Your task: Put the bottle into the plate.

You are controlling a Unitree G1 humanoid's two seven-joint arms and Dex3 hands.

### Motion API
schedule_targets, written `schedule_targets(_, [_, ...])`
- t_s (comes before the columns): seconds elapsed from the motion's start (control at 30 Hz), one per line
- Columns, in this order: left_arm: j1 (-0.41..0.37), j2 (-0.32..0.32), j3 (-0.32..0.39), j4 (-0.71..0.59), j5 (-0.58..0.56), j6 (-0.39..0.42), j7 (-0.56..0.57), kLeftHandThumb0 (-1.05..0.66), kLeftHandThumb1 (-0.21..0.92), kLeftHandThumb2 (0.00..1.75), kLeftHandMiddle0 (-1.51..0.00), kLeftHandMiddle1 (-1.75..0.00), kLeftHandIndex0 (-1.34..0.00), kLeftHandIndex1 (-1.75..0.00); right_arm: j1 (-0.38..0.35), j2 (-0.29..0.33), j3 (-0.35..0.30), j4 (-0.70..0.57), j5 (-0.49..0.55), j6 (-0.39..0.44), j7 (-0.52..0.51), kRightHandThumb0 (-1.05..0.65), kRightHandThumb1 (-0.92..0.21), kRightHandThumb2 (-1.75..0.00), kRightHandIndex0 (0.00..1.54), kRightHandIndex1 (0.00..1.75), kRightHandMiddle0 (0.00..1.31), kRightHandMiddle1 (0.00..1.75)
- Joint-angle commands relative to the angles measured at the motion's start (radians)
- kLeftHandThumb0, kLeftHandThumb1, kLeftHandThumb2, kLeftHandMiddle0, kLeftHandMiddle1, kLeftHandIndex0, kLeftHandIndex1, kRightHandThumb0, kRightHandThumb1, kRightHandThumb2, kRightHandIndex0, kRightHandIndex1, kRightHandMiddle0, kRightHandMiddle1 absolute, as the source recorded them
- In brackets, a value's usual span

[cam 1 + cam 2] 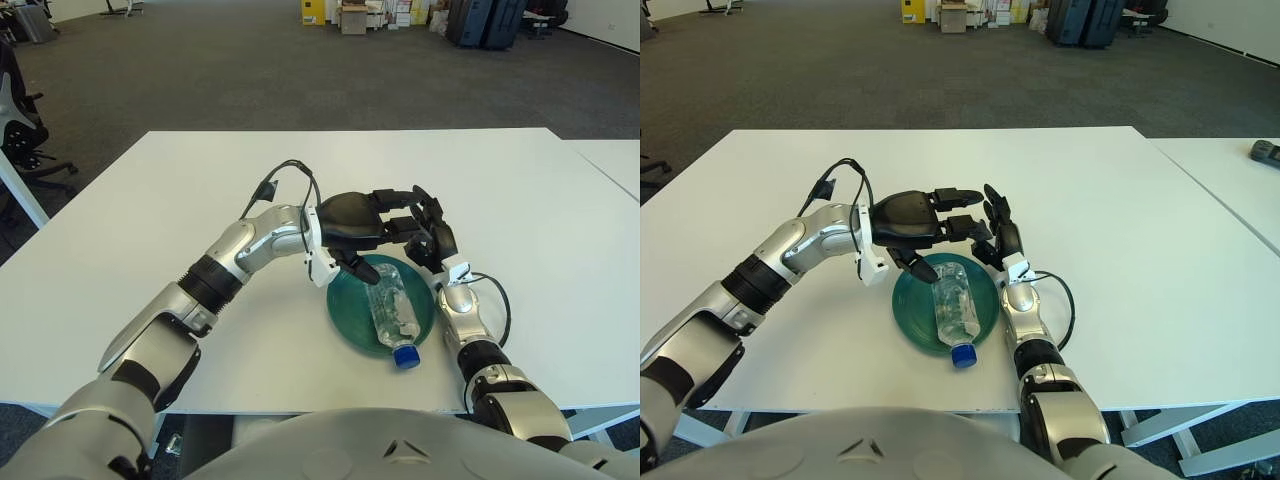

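Note:
A clear plastic bottle (394, 313) with a blue cap (405, 357) lies on its side in the green plate (348, 314), cap end jutting over the plate's near rim. My left hand (368, 232) hovers just above the plate's far edge, fingers spread, holding nothing. My right hand (430, 230) stands upright at the plate's far right side, fingers open, close beside the left hand's fingertips and apart from the bottle.
The plate sits near the front middle of a white table (180, 200). A second white table (1240, 170) adjoins on the right with a dark object (1266, 152) on it. Boxes and cases (400, 18) stand far back on the carpet.

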Motion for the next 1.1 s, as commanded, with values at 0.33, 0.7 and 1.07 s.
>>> schedule_targets(0.33, [-0.010,0.015,0.054,-0.007,-0.018,0.032,0.003,-1.02,0.92,0.88,-0.14,-0.04,0.00,-0.68,0.129,0.043,-0.040,0.048,0.114,0.207,0.085,-0.90,-0.92,-1.07,0.17,0.02,0.00,0.26])
schedule_targets(0.7, [-0.044,-0.096,0.230,0.445,-0.258,0.004,0.225,-0.98,0.92,0.78,-0.34,-0.11,0.00,-0.96,0.043,0.064,-0.178,0.233,0.271,0.203,0.198,-0.90,-0.92,-0.99,0.12,0.00,0.00,0.27])
schedule_targets(1.07, [-0.038,-0.267,0.594,0.770,-0.819,0.080,0.079,-0.76,0.92,0.72,-0.48,-0.19,0.00,-1.04,0.004,0.024,-0.210,0.266,0.265,0.201,0.171,-0.92,-0.92,-1.00,0.17,0.02,0.00,0.46])
